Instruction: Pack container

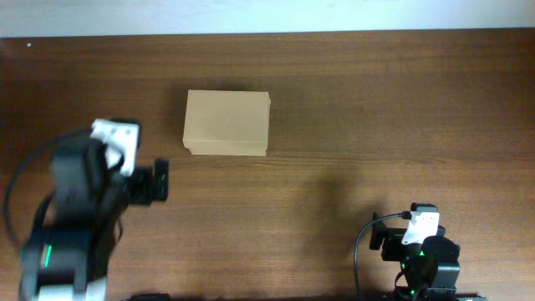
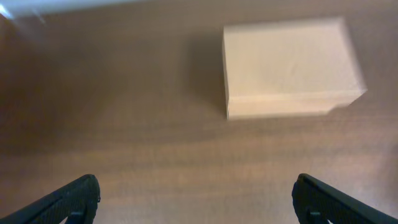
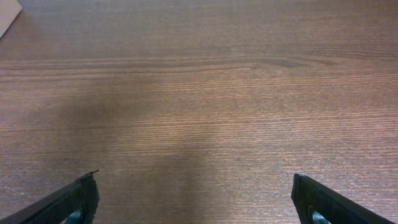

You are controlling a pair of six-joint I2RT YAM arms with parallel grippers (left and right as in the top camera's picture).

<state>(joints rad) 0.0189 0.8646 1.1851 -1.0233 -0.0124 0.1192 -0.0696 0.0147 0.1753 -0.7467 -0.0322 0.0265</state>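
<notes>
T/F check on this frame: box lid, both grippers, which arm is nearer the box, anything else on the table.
1. The small tan rectangular cardboard box has its lid shut. True.
2. The left gripper is clamped on the box. False: its jaws are open and empty, and the box lies ahead of it, apart.
3. The right gripper is open over the bare brown wooden table. True.
4. The right gripper is nearer the box than the left. False: the left is nearer, and the right sits at the near right edge.
5. Pens lie beside the box. False: none show in any view.
</notes>
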